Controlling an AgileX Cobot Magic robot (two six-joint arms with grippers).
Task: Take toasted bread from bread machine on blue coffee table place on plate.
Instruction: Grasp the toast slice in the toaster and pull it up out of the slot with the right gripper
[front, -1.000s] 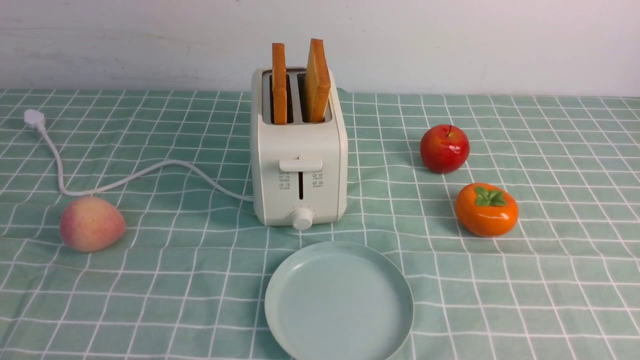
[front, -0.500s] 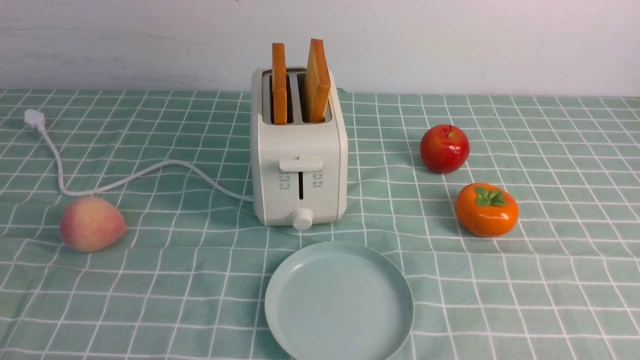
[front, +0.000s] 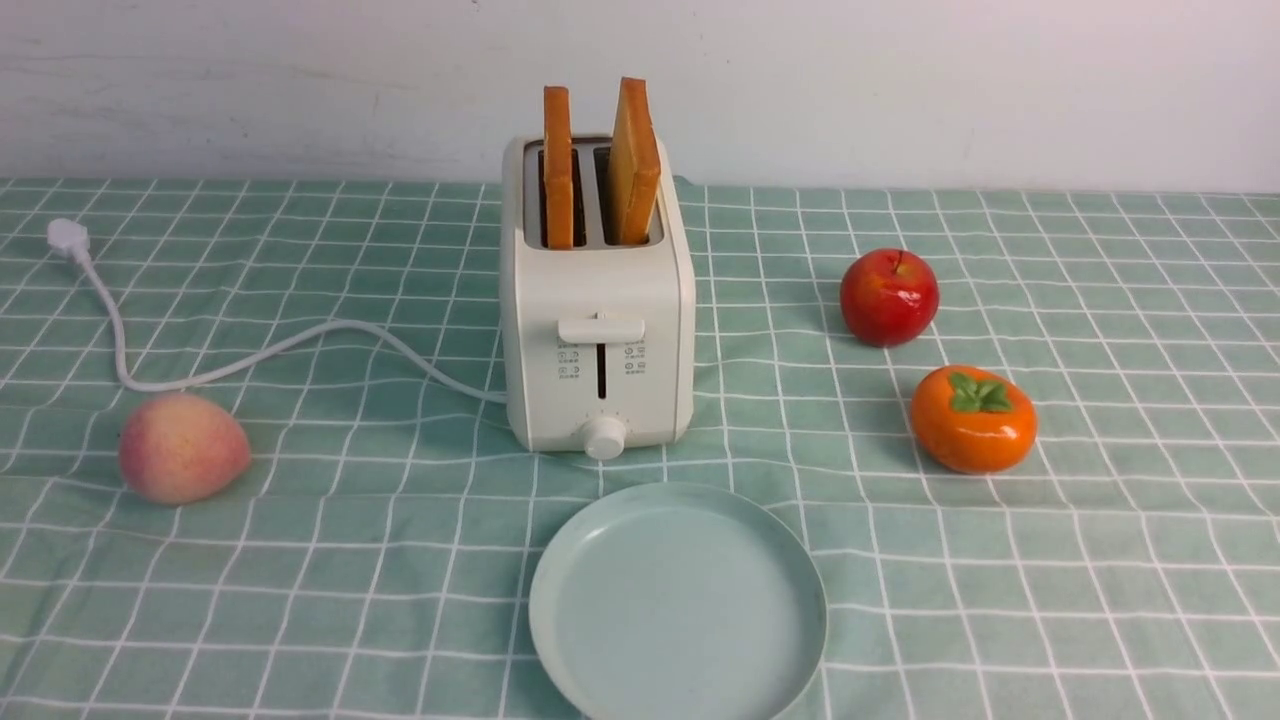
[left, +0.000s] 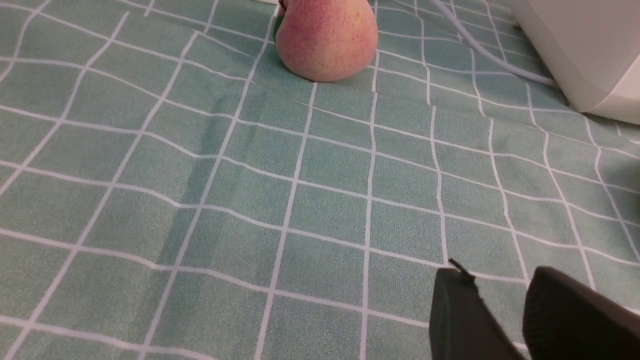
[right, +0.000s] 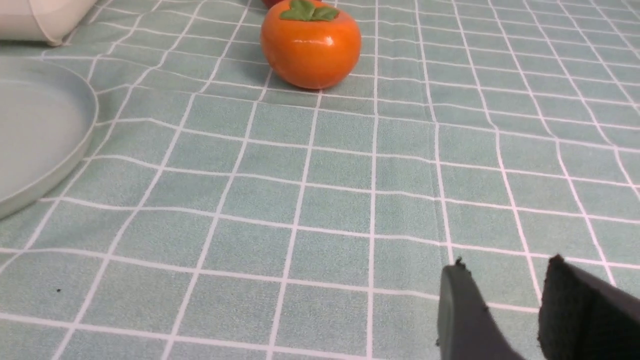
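Note:
Two slices of toasted bread stand upright in the slots of the bread machine: the left slice and the right slice, which leans a little. The pale plate lies bare on the blue coffee table, just in front of the bread machine. Neither arm shows in the front view. My left gripper hangs open over the cloth, with the bread machine's corner far off. My right gripper is also open and holds nothing, with the plate's rim off to one side.
A peach lies left of the bread machine, and its white cord runs to a plug at the far left. On the right are a red apple and an orange persimmon. A white wall closes the back.

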